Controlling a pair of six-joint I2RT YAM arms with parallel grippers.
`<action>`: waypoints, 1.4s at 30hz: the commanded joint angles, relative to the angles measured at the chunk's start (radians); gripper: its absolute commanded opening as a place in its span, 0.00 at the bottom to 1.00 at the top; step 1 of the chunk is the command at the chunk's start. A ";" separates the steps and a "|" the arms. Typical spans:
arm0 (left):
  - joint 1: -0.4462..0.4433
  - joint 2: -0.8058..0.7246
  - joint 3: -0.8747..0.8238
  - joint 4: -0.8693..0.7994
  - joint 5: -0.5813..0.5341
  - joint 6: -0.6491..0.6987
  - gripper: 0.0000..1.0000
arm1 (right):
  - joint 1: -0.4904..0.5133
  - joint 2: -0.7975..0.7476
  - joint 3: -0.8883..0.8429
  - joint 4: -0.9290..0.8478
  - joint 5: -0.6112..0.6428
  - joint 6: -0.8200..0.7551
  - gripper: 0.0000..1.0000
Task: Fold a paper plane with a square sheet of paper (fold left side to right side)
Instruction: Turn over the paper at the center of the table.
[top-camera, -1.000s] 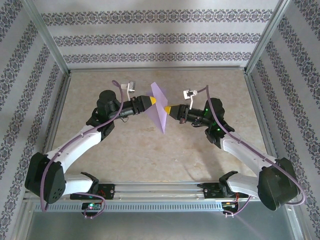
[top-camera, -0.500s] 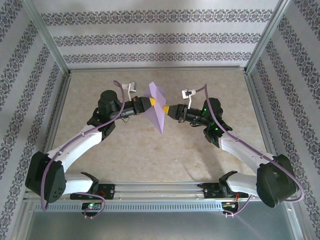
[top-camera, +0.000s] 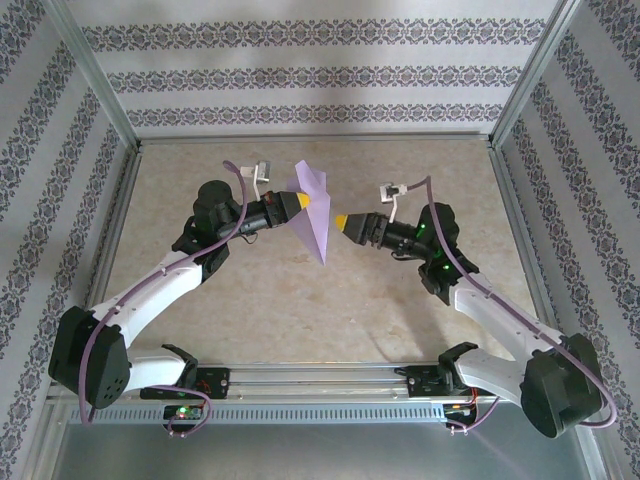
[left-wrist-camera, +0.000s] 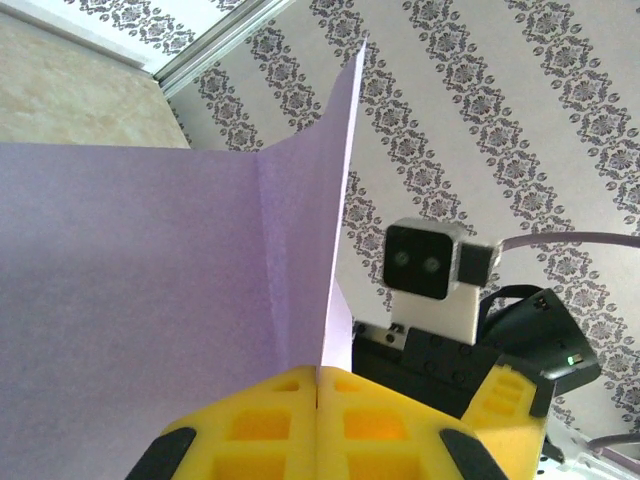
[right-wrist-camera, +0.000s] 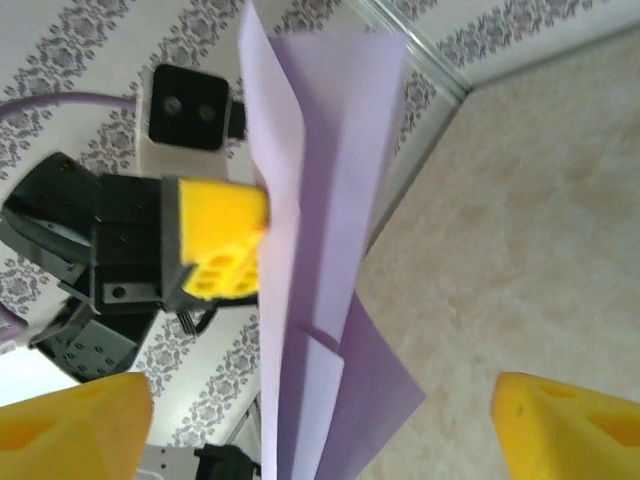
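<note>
Top external: left gripper (top-camera: 303, 201) pinched the paper plane (top-camera: 317, 228) above the table (top-camera: 260, 300); right gripper (top-camera: 342, 222) hung nearby, fingers spread.

top camera looks down from above and behind; close wrist cameras face each other across the purple paper (right-wrist-camera: 330, 150).

Lavender paper plane (top-camera: 314, 218), yellow left claw (top-camera: 303, 201), damask-striped walls (top-camera: 300, 75).

The bottom edge of the right wrist view crops the paper plane (right-wrist-camera: 310, 250).
</note>
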 joint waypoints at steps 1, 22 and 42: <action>-0.017 0.005 0.029 0.085 0.009 -0.017 0.02 | 0.040 0.012 -0.010 -0.008 0.001 -0.006 0.93; -0.037 0.044 0.037 0.124 0.028 -0.040 0.02 | 0.076 0.106 0.125 0.038 -0.033 0.006 0.54; 0.017 -0.161 0.005 -0.286 -0.159 0.202 0.54 | 0.125 -0.014 0.196 -0.422 0.189 -0.278 0.04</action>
